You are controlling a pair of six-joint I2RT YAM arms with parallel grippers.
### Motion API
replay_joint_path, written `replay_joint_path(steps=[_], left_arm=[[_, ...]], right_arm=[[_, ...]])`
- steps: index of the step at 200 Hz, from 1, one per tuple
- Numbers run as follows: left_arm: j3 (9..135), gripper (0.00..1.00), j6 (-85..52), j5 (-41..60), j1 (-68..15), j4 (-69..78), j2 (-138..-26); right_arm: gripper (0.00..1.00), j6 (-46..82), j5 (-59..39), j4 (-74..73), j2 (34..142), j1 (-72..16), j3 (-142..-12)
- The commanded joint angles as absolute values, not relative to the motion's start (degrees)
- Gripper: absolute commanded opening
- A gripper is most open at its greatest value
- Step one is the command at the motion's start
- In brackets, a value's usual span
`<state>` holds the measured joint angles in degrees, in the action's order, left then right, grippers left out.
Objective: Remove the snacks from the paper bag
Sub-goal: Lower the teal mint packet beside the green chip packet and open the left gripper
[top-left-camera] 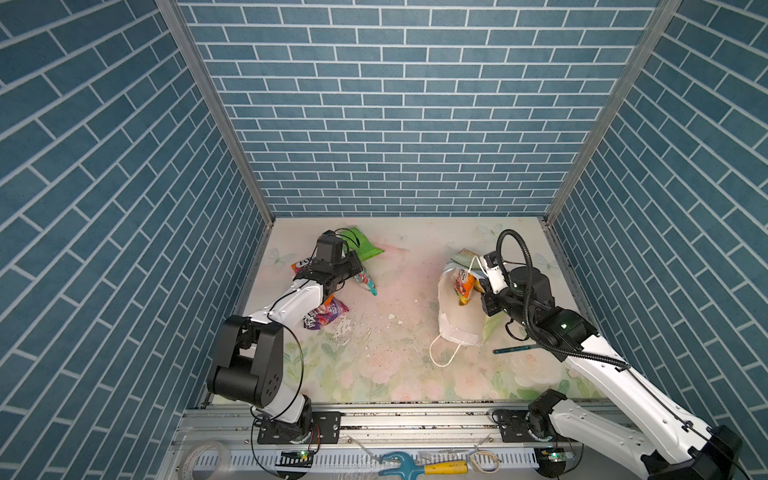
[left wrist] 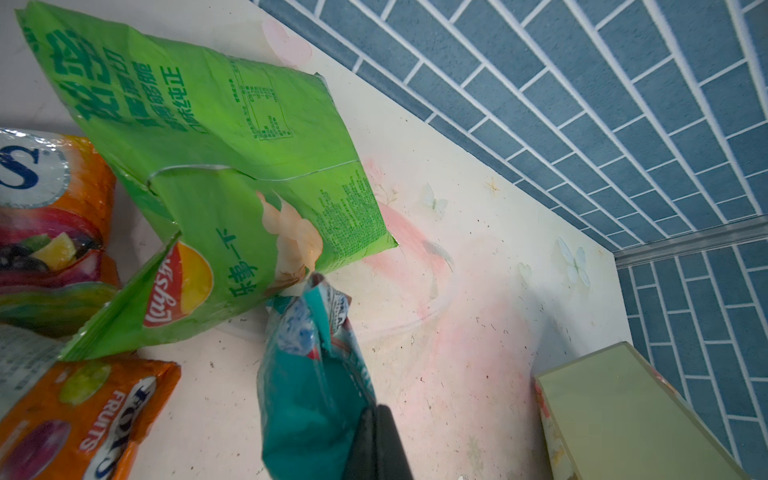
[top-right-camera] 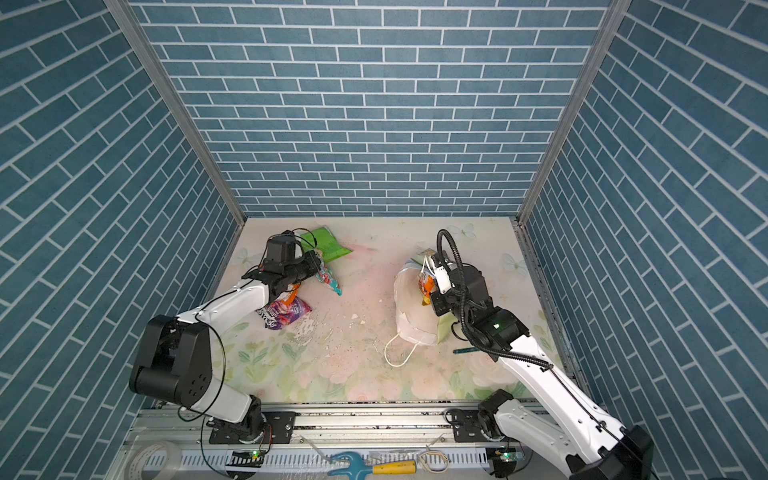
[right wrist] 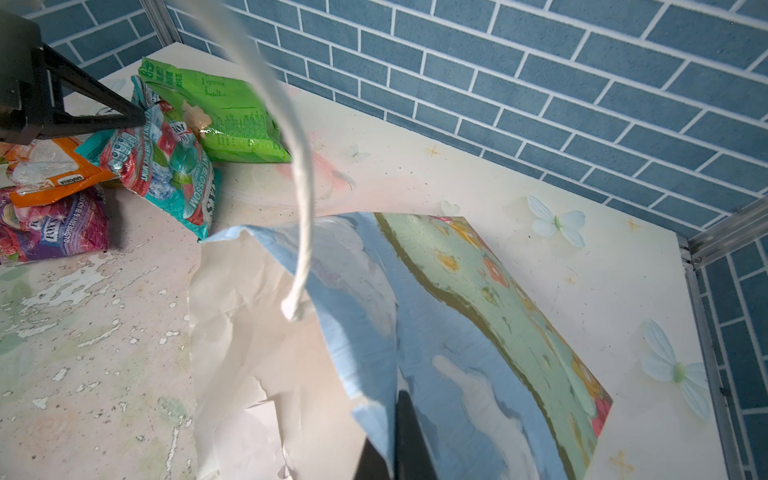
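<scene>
Nearest, on the left of the desk (top-left-camera: 395, 332), the purple packet (top-left-camera: 326, 313) lies already out, well apart from the paper bag (top-left-camera: 451, 316) on the right. My right claw (right wrist: 395, 436) is clenched on that bag's rim, I judge to prop its white inside open so the orange packet (top-left-camera: 463, 286) in it can be reached. Farther left, my left claw (left wrist: 374, 419) grips the teal packet (left wrist: 307, 395), low by the pile, probably to lay it there. Farthest, the green chip bag (left wrist: 232, 137) lies just beside it.
</scene>
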<state>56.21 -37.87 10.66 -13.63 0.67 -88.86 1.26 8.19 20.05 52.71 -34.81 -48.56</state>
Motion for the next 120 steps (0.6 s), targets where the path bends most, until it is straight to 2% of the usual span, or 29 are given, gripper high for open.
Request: replay_joint_path(steps=[1, 120], left_arm=[[58.48, 0.02, -38.23, 12.19, -13.27, 1.32, -90.17], [62.10, 0.01, -36.48, 10.29, -13.07, 0.62, -94.43]], right_arm=[[0.00, 2.11, 9.18, 17.08, 50.77, -34.63, -48.09], [0.00, 3.32, 8.35, 15.19, 52.28, -34.58, -48.21]])
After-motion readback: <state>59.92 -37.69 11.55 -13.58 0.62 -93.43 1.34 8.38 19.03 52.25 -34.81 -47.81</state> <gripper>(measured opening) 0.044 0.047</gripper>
